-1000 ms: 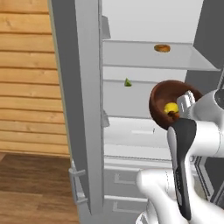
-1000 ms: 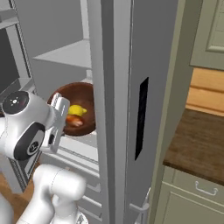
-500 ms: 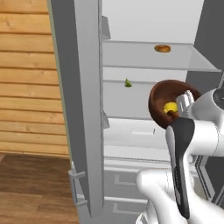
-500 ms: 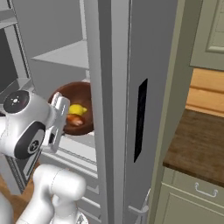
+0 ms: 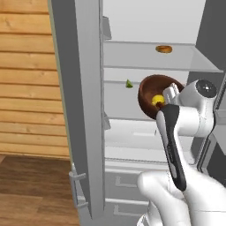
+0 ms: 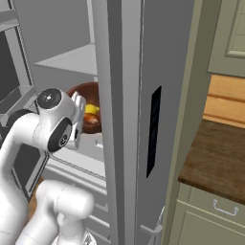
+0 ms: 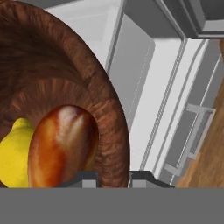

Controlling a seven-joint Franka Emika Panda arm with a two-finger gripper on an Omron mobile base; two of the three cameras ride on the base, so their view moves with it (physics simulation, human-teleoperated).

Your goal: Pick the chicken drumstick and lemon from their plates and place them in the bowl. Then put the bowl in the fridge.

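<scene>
Claw pinches wooden bowl rim inside open fridge; bowl tilted. Risk: lemon, chicken drumstick roll out before shelf.

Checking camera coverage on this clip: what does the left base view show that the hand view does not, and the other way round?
Left base view alone: the fridge with its door open, its glass shelves, a flat orange-brown round food item on the upper shelf, a small green item on the shelf below, and a wood-plank wall to the left.

Hand view alone: the jaws shut on the bowl's wall.

Both: the bowl held inside the fridge, and the lemon and chicken drumstick in it.
</scene>
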